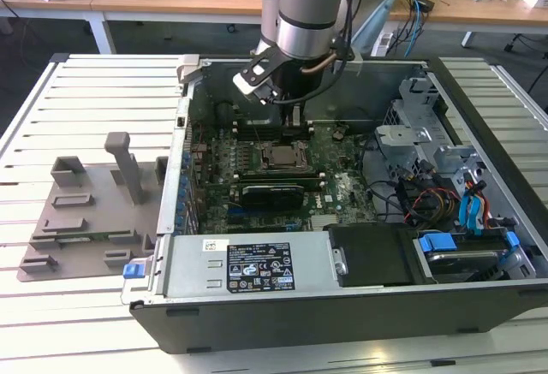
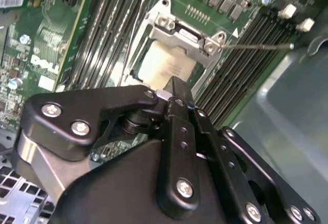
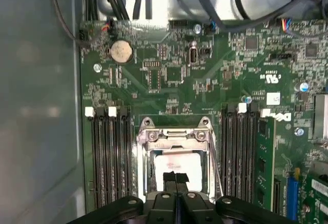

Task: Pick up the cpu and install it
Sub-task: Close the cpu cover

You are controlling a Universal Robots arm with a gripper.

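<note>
The cpu (image 3: 177, 163), a flat square chip with a silvery top, lies in its socket on the green motherboard (image 3: 169, 75) inside the open computer case (image 1: 479, 143). It also appears in the second wrist view as the pale cpu (image 2: 164, 65), and in the exterior view as the cpu (image 1: 278, 157) at the board's middle. The metal socket frame (image 3: 174, 137) stands along one edge of the chip. My gripper (image 3: 176, 179) hangs just above the chip, its two black fingers pressed together with nothing between them. From the other side, the gripper (image 2: 172, 86) has its tips over the chip's edge.
Memory slots (image 3: 110, 157) flank the socket on both sides. A thin wire lever (image 2: 256, 44) sticks out from the socket frame. A black graphics card (image 1: 272, 192) lies just in front of the socket. A grey plastic tray (image 1: 86, 211) sits on the table at the exterior view's left.
</note>
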